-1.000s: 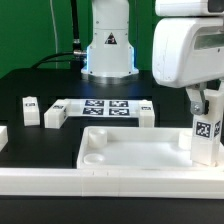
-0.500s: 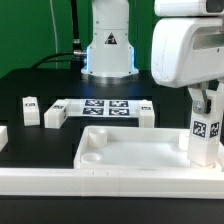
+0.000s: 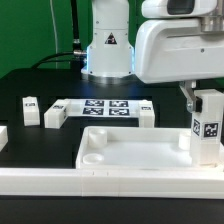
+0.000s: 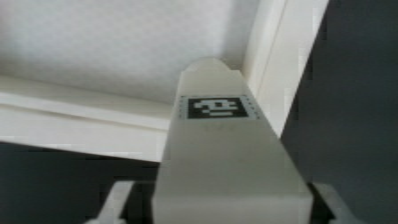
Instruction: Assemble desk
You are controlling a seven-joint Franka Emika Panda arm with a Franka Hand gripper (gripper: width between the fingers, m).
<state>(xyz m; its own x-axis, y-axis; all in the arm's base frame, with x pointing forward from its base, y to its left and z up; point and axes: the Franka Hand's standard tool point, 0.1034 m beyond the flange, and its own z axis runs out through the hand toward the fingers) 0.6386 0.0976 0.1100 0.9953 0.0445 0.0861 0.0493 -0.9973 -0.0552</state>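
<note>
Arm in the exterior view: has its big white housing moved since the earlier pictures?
Yes. The housing has shifted toward the exterior view's left: its edge now stands above the marker board's end, nearer the base.

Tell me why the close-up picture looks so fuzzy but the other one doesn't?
In the wrist view the leg sits very close to the camera, so it and its tag look soft and blurry; in the exterior view the marker board looks sharper, with a blue glow on the robot base.
</note>
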